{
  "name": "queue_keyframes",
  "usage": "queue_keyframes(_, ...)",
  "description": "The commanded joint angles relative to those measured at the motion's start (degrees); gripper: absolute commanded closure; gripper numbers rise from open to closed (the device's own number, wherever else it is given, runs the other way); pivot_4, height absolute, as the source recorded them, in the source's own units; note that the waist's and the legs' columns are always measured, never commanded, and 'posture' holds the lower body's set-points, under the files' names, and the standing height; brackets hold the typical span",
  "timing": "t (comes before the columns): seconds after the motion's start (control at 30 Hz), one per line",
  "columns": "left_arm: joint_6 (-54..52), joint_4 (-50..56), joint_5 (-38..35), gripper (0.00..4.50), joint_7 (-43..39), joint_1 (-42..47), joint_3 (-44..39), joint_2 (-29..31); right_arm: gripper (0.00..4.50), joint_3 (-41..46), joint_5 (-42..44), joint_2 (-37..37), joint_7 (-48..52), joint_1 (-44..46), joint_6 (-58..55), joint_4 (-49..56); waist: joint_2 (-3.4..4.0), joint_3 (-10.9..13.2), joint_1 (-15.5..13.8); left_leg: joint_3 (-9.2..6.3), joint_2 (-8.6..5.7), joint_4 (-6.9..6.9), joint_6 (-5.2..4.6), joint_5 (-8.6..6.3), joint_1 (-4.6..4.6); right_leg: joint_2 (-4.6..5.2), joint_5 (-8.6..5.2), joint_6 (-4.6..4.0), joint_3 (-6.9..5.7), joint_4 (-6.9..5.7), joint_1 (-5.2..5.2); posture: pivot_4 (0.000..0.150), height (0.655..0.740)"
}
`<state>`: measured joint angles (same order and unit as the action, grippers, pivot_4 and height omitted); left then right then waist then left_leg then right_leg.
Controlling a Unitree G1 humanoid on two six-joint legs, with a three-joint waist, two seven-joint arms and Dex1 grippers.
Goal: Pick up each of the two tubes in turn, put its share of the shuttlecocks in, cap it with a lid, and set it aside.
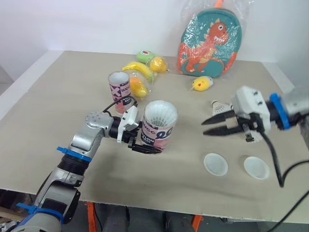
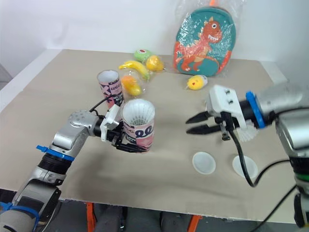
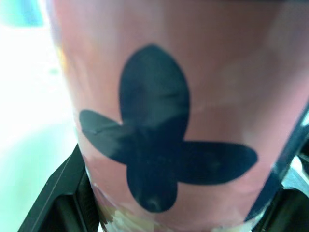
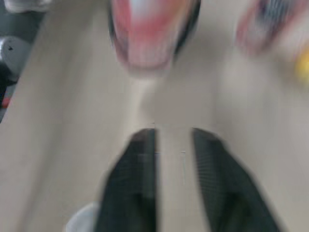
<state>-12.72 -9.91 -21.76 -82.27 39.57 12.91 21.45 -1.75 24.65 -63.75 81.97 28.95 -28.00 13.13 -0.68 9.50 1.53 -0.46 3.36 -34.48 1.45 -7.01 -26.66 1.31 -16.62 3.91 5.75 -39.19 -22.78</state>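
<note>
Two pink printed tubes were in view. One tube (image 1: 158,126) sat near the table's middle, roughly upright in the left gripper (image 1: 147,140), whose black fingers were closed around its lower wall. The white feathers of a shuttlecock filled its open mouth. The second tube (image 1: 119,91) stood open-topped on the table (image 1: 58,96) just behind it; its inside could not be made out. Two round white lids (image 1: 215,164) (image 1: 256,167) lay side by side near the front edge, neither on a tube. One loose shuttlecock (image 1: 219,107) lay just behind the right gripper (image 1: 206,126), which hovered above the lids with its fingers a little apart and nothing between them. Bagged toy fruit (image 1: 138,70) and a dinosaur backpack (image 1: 210,43) lay further back.
</note>
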Motion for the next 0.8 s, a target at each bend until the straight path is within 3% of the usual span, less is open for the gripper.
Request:
queue_keyframes(0.03, 0.1, -2.98, -0.69, 1.1, 2.04, -1.47, 0.13, -3.34, 1.03, 0.96, -3.52, -1.94, -1.68, -5.27, 2.68, 0.3, 0.14, 0.04, 0.24, 0.01, -0.01, 0.02, 0.0, 0.01, 0.0, -0.01, 0.06, 0.04, 0.04, -0.01, -0.03, 0.15, 0.7302)
queue_keyframes(0.33, 7.43, -15.62, 3.89, 1.1, 4.97, 1.39, 1.91, -12.19, 1.03, -7.06, -12.91, 2.21, -1.83, -0.63, 7.83, -15.39, 0.07, 0.14, 0.62, 0.1, -0.1, -0.21, 0.09, 0.21, 0.17, 0.06, 0.12, 0.47, 0.18, 0.13, 0.23, 0.15, 0.7302)
queue_keyframes(0.47, 12.13, -18.64, 6.09, 1.1, 5.04, 1.27, 2.52, -12.73, 1.03, -9.48, -16.06, 2.56, -0.85, 0.56, 10.47, -19.0, 0.08, 0.13, 0.61, 0.09, -0.14, -0.15, 0.09, 0.22, 0.16, 0.06, 0.21, 0.68, 0.2, 0.14, 0.22, 0.15, 0.7302)
queue_keyframes(0.67, 19.74, -23.15, 9.45, 1.1, 5.24, -0.57, 2.72, -12.55, 1.03, -11.94, -19.88, 3.66, -0.59, 1.39, 13.6, -22.19, 0.08, 0.13, 0.62, 0.07, -0.15, 0.07, 0.09, 0.19, 0.17, 0.05, 0.26, 0.27, 0.19, 0.13, 0.15, 0.15, 0.7302)
queue_keyframes(0.77, 21.18, -25.52, 10.43, 1.1, 4.84, -1.37, 2.87, -12.06, 1.82, -12.56, -21.03, 4.43, -0.36, 1.35, 14.15, -22.36, 0.07, 0.13, 0.64, 0.06, -0.16, 0.02, 0.1, 0.19, 0.18, 0.06, 0.27, 0.29, 0.16, 0.14, 0.22, 0.15, 0.7302)
queue_keyframes(0.8, 21.56, -26.02, 10.59, 1.1, 4.72, -1.49, 2.94, -11.98, 2.32, -12.54, -21.18, 4.56, -0.16, 1.31, 14.28, -22.34, 0.07, 0.12, 0.66, 0.07, -0.15, 0.0, 0.1, 0.19, 0.24, 0.05, 0.28, 0.31, 0.17, 0.14, 0.28, 0.15, 0.7302)
